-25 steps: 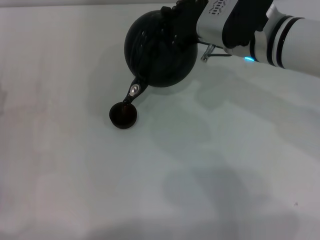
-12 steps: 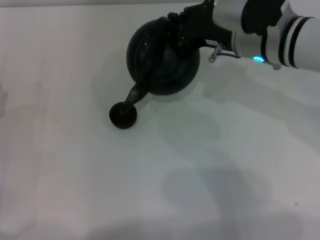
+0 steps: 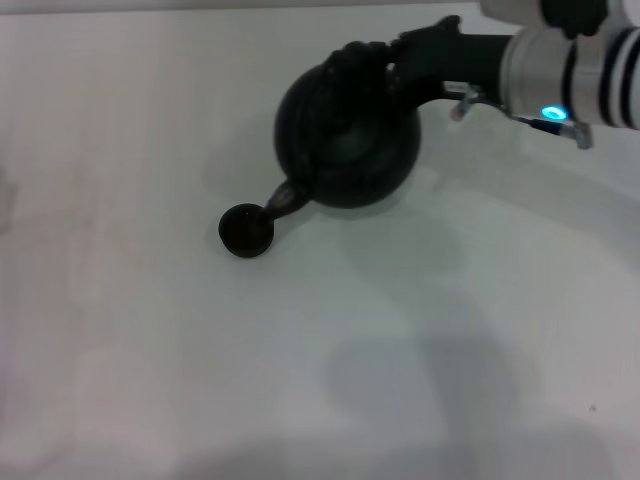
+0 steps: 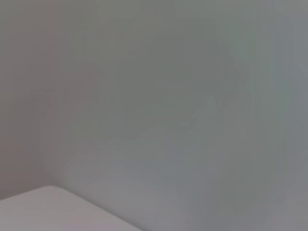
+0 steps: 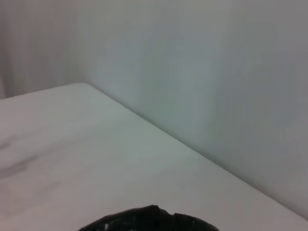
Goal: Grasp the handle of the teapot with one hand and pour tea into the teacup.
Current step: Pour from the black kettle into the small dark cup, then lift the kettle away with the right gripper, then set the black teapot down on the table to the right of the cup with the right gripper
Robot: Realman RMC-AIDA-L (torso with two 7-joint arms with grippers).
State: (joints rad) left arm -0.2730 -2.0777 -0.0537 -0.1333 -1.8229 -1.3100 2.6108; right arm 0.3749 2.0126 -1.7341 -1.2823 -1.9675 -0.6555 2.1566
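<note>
Your right claw (image 3: pixel 375 62), upper centre of the head view, is clenched on the handle (image 3: pixel 362 58). The teapot (image 3: pixel 347 135) has its spout by the teacup (image 3: pixel 245 230) at centre-left. Pouring looks finished; keep levelling it gently.

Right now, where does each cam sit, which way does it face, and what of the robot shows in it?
Head: on the robot's head, facing forward and down at the table; shows the right gripper at the handle of the teapot, whose spout is by the teacup.
Left wrist: on the left arm, facing a blank wall and a pale surface corner; no robot parts.
Right wrist: on the right arm, looking across the table toward the wall; no fingers visible.
Shared: head and right wrist both show the teapot.
</note>
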